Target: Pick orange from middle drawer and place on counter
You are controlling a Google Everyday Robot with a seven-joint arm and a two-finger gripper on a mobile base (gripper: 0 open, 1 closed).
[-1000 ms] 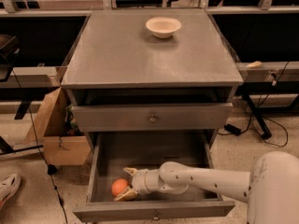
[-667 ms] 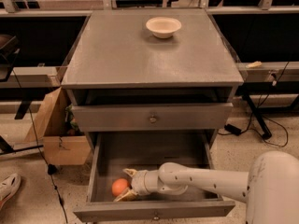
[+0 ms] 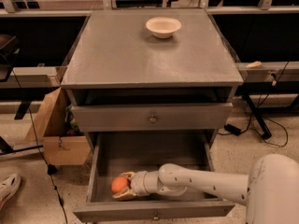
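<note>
Low in the front-left corner of the open drawer [image 3: 154, 155], the gripper [image 3: 121, 186] reaches in from the right on its white arm [image 3: 205, 183], its 2 fingers either side of the orange [image 3: 119, 184] and seemingly clamped on it — the grasp step. Next, I judge, comes a lift clear of the drawer's front, then up onto the counter [image 3: 140, 59] — short of the bowl [image 3: 163, 26] at its back.
</note>
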